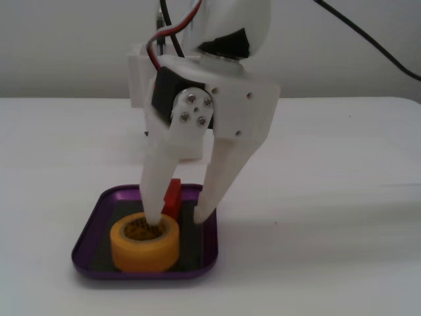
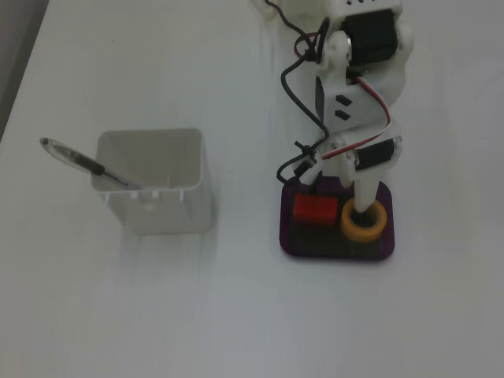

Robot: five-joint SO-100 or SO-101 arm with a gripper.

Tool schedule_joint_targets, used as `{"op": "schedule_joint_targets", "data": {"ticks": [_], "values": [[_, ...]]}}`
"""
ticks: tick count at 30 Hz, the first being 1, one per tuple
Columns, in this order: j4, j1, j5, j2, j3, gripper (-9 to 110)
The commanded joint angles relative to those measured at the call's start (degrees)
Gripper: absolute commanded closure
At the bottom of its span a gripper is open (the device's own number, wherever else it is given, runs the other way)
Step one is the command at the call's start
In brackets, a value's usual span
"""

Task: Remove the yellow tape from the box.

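The white two-finger gripper [image 1: 179, 222] stands spread, one finger dipped into the dark core of the thick yellow-orange tape roll [image 1: 145, 242] lying in the shallow purple tray [image 1: 89, 245], the other outside its wall; nothing is clamped yet. Closing squarely on that wall, clear of the small red block [image 1: 172, 196] behind the jaws, should give a firm pinch before lifting.

Yellow-orange tape [image 1: 145, 245], purple box [image 1: 92, 230] with dark floor, red block [image 2: 314, 209].

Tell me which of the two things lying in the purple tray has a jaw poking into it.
The thick yellow roll of tape: one white jaw reaches down into its dark hollow core. The small red block behind it stands untouched beyond the jaws.
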Motion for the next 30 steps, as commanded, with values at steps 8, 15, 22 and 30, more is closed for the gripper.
{"op": "schedule_joint_targets", "data": {"ticks": [8,15,22,30], "values": [[-0.4,-0.4,0.1,-3.3,-2.6,88],[-1.7,-0.4,0.1,-3.7,-2.6,101],[-1.1,-1.1,3.2,-2.7,-4.1,102],[17.9,-0.5,7.1,2.6,-26.4,102]]}}
